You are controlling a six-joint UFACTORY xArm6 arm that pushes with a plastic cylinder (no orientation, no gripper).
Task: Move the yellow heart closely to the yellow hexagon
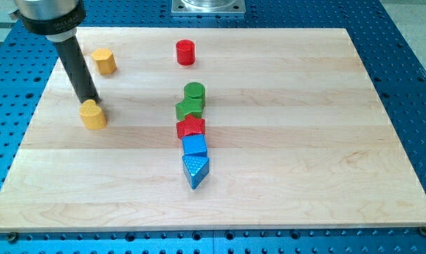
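My tip [92, 99] is sitting right at the top edge of the yellow heart [94, 114], touching it or almost touching it. I am not holding anything, because I have no claw to open or close; I am only a straight dark rod that pushes. The yellow heart is lying below the yellow hexagon [104, 61], near it but with a strip of bare wooden board [305, 141] showing between them. So the job is looking partly done: the two yellow blocks are already neighbours, yet they are not snug together. I think the heart is needing one more little push up toward the hexagon. My tip is standing on the hexagon's side of the heart, so I am guessing it must go around to the far side first. Well off to the right of the hexagon, a red cylinder [185, 52] is standing, and a line of green, red and blue blocks is lying lower down.
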